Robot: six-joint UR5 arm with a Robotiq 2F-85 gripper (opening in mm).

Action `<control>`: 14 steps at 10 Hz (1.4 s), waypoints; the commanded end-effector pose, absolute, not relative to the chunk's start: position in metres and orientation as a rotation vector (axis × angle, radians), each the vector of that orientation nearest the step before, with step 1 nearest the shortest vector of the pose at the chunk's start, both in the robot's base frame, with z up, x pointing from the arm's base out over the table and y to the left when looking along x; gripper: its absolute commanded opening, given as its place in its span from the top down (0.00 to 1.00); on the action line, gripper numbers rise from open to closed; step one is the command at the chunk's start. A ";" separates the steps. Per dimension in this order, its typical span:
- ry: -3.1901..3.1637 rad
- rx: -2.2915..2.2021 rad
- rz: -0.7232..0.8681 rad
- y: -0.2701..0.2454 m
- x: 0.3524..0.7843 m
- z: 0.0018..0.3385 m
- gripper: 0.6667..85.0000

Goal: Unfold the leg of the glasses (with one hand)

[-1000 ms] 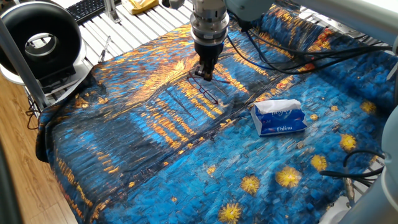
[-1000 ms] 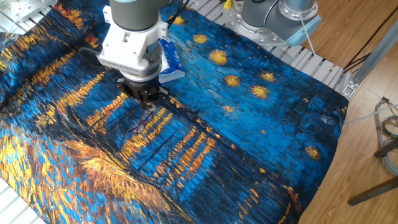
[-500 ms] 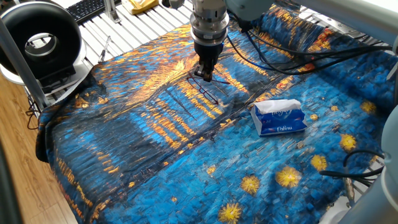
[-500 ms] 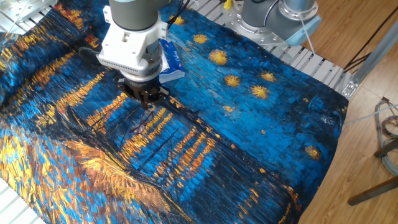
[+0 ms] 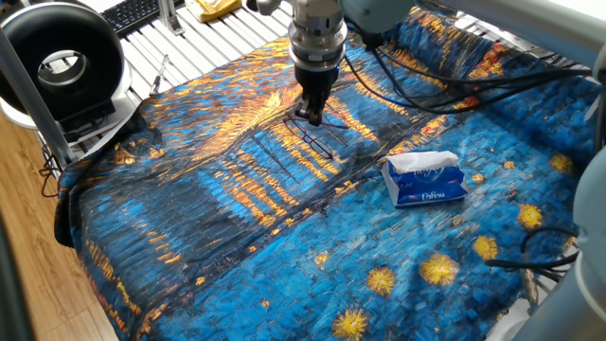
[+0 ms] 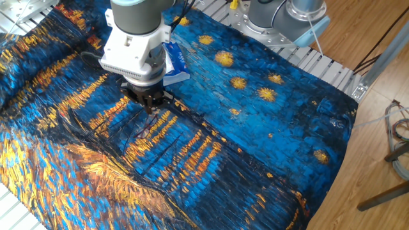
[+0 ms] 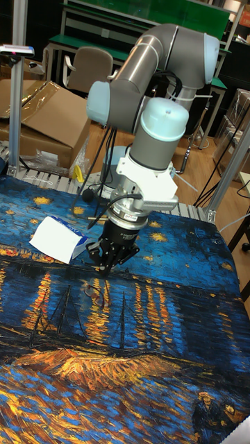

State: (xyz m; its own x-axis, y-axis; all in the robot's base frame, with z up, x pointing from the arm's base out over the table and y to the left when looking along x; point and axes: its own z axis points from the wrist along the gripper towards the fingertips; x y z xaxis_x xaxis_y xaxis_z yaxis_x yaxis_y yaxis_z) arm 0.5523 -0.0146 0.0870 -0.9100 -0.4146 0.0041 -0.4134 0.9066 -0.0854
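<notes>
The glasses (image 5: 320,135) are thin and dark-rimmed. They lie on the blue-and-orange painted cloth (image 5: 218,218) near its middle, and they are hard to pick out against the pattern. They show faintly in the other fixed view (image 6: 143,130) and in the tall view (image 7: 95,291). The hand, a black two-fingered gripper (image 5: 312,116), points straight down above their far end. Its fingers are drawn together, and the tips hold nothing, well above the cloth.
A blue-white tissue pack (image 5: 425,179) lies right of the glasses on the cloth and shows behind the arm (image 6: 175,62). A black round device (image 5: 62,64) and a keyboard (image 5: 133,13) stand beyond the cloth's left edge. Cables (image 5: 426,90) trail across the far right of the cloth.
The arm has shifted very slightly, a few pixels, with the fingers still together above the glasses. The glasses and the tissue pack lie where they were.
</notes>
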 end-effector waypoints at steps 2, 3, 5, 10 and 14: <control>3.061 -0.663 -0.137 -0.016 0.561 0.075 1.00; 3.061 -0.664 -0.140 -0.016 0.563 0.071 1.00; 3.062 -0.659 -0.142 -0.014 0.567 0.067 1.00; 3.061 -0.669 -0.154 -0.013 0.572 0.060 1.00; 3.059 -0.675 -0.140 -0.011 0.575 0.055 0.98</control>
State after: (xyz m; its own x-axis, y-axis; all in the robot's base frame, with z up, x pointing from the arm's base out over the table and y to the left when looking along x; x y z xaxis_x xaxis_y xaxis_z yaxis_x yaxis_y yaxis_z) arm 0.5725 -0.0142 0.0570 -0.9063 -0.4221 0.0215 -0.4220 0.9007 -0.1029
